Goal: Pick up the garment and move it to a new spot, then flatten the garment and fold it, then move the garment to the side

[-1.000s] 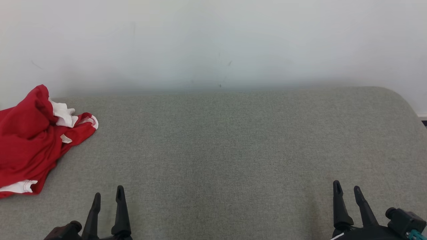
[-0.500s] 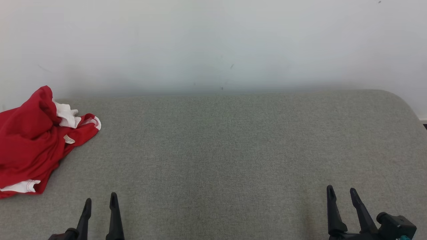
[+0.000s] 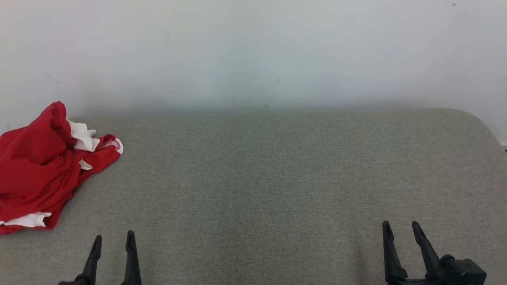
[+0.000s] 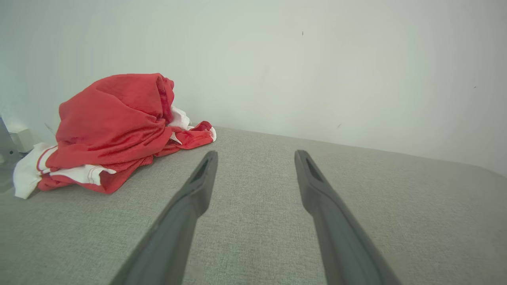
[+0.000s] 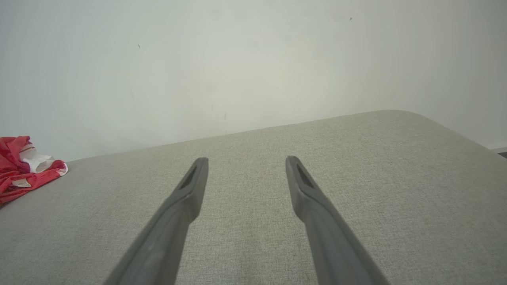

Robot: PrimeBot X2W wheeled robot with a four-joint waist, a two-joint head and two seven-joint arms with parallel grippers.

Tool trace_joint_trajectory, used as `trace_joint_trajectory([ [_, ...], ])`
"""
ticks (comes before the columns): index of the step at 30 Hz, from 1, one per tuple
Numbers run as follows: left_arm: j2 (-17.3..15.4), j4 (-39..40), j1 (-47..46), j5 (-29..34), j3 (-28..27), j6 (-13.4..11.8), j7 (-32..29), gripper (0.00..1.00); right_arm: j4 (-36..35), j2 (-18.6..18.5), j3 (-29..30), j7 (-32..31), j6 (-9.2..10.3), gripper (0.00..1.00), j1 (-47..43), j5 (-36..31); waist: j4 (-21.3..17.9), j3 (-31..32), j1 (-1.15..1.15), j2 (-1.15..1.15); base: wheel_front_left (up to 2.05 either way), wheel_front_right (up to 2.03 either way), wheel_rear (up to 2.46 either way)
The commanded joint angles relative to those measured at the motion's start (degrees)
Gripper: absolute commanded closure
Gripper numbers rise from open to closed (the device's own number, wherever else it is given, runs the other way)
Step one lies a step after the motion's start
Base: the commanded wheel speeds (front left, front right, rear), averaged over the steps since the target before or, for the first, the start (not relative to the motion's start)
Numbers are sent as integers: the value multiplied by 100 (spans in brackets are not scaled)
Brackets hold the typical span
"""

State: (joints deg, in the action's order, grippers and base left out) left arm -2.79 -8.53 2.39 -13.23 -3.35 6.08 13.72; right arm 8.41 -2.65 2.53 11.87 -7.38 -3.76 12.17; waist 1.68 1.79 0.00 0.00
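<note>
grey woven fabric covers the padded surface (image 3: 257,178), which runs back to a plain white wall (image 3: 253,51). at the near edge on the left, the left gripper (image 3: 114,235) points toward the wall, its two dark fingers spread apart and empty. its wrist view shows bare grey fabric in the gap. the tips do not touch the fabric. at the near edge on the right, the right gripper (image 3: 400,224) stands the same way, fingers parted and holding nothing, with grey fabric under them. a few small dark marks (image 3: 278,80) dot the wall behind the middle of the surface. the far right corner (image 3: 471,116) of the surface is rounded.

the garment (image 3: 35,170) lies crumpled in a heap at the far left corner, close to the wall and running to the left edge. it is red with white trim, and a small white label (image 3: 84,165) shows on one fold. it is well apart from both grippers, nearer the left one.
</note>
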Motion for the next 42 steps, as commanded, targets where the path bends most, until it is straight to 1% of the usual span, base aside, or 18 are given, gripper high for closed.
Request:
trace_joint_trajectory([
  [1, -13, 65, 86, 201, -70, 28, 52, 0, -44, -31, -38, 68, -17, 0, -62, -176, 12, 7, 0, 0, 0, 0, 0],
  [4, -13, 76, 130, 387, -149, 32, 72, 0, -59, -31, -78, 139, -18, 0, -89, -355, 27, 15, 0, 0, 0, 0, 0],
  [20, -15, 77, 300, 1005, -243, 80, 154, 0, -29, -30, -134, 353, -21, 0, -189, -887, 43, 60, 0, 0, 0, 0, 0],
  [42, -14, -185, 340, 825, -260, 129, 152, 0, 171, -29, -53, 342, -21, 0, -215, -390, 33, 128, 0, 0, 0, 0, 0],
])
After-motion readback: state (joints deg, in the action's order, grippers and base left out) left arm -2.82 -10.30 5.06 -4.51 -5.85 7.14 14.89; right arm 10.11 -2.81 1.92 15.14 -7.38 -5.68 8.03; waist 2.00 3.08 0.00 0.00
